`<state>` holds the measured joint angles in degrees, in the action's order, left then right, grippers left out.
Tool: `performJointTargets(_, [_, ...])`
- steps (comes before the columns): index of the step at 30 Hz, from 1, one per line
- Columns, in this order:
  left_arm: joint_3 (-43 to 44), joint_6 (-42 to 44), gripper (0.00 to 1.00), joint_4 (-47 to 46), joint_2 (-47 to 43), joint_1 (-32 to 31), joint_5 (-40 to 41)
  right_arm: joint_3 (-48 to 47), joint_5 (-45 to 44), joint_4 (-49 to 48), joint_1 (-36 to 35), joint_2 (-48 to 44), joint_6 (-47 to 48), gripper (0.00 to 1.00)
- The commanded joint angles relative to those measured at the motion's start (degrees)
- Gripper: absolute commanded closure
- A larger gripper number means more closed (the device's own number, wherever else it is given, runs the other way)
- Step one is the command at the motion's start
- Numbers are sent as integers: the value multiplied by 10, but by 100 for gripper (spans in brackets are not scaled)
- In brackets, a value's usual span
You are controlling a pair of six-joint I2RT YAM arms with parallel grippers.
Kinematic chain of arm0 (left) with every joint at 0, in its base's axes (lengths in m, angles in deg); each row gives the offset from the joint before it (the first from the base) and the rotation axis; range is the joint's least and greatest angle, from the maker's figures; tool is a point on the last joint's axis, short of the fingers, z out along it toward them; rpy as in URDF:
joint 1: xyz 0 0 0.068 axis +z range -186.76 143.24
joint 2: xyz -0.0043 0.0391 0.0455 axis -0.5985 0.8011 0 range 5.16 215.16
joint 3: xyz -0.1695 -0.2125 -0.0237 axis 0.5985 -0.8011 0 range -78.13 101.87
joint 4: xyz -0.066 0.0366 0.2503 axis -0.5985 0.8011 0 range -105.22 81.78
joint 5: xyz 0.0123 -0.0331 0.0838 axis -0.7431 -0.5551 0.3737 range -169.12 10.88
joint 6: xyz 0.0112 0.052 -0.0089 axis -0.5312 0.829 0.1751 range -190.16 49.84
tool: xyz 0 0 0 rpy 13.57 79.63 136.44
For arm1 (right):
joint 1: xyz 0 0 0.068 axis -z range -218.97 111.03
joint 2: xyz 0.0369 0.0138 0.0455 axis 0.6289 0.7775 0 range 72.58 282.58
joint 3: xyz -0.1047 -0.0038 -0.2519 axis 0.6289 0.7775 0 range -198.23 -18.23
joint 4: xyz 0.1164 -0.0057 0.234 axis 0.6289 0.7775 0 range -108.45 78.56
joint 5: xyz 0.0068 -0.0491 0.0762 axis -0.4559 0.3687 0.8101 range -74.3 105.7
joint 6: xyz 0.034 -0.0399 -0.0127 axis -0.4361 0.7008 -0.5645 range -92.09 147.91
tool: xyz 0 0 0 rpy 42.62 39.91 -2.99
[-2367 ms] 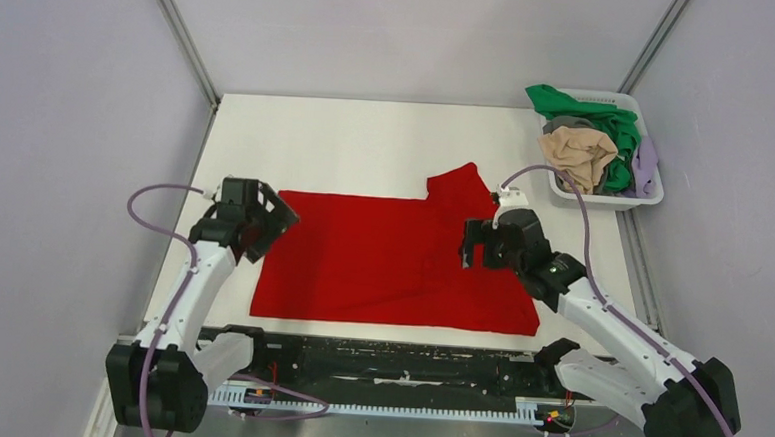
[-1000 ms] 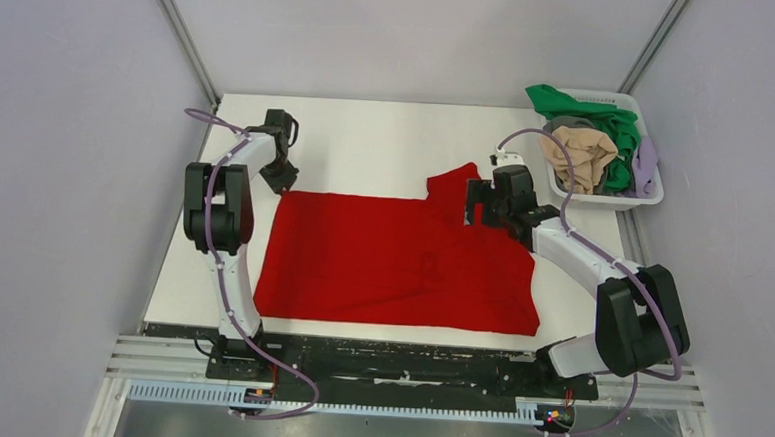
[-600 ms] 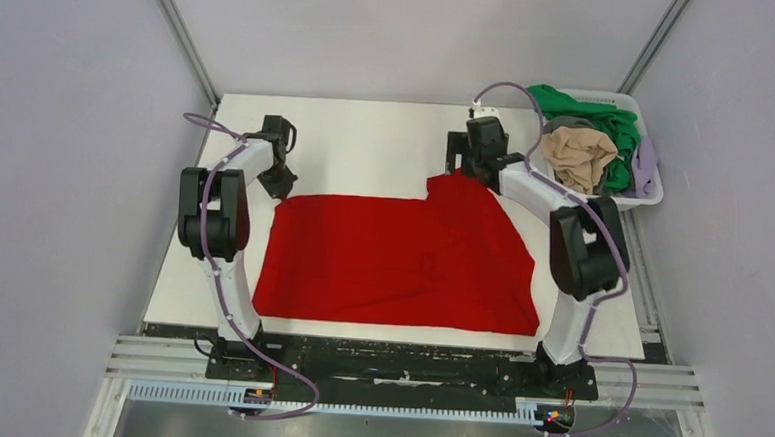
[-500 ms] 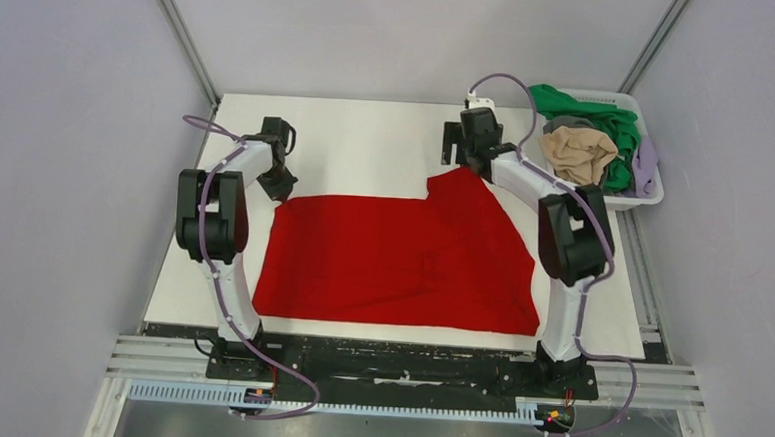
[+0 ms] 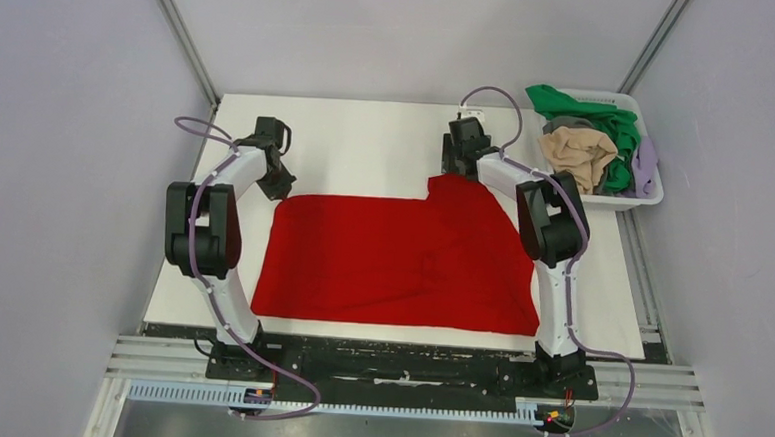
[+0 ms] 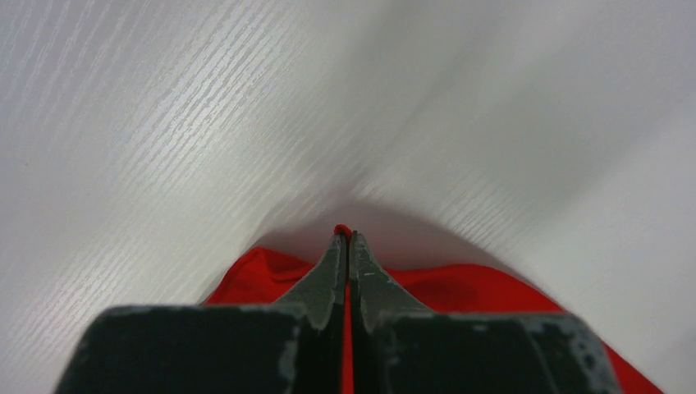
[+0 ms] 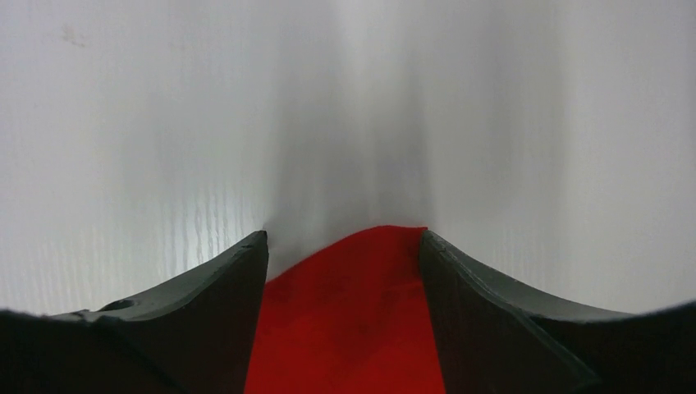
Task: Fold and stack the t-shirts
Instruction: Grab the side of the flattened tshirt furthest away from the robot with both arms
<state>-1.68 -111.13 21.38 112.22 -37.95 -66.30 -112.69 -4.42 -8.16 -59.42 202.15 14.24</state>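
A large bright red t-shirt [image 5: 402,254] lies spread flat on the white table [image 5: 358,137]. My left gripper [image 5: 277,190] is at the shirt's far left corner and is shut on it; in the left wrist view a thin fold of red t-shirt [image 6: 443,283] runs up between the closed left gripper [image 6: 345,236]. My right gripper [image 5: 457,171] is at the raised far right corner. Its jaws stand open on either side of that red corner [image 7: 353,312], with the right gripper [image 7: 343,236] low against the table. Green, beige, grey and lavender t-shirts [image 5: 593,139] are piled in the basket.
A white slatted plastic basket [image 5: 645,195] stands at the table's far right corner, just right of my right arm. Grey walls close in the table on three sides. Both arms stretch far out from their bases at the near edge.
Both arms reached out to the shirt's far corners. The left gripper closed on its corner. The right gripper moved from the shirt's right side to the far corner, its jaws narrowing around the cloth.
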Motion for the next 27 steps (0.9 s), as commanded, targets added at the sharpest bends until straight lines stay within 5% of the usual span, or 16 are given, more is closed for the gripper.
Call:
performJointTargets(1, [-11,18,98,-13,-37,2,-20,55,-13,7,1,-50,-4,31])
performJointTargets(7, [-22,19,98,-13,-56,1,-28,122,-21,-32,0,-87,-23,36])
performJointTargets(16, [-21,26,98,-13,-69,2,-27,98,-3,-96,0,-89,3,100])
performJointTargets(27, [-68,25,98,-19,-130,1,-34,240,28,-154,-6,-238,45,100])
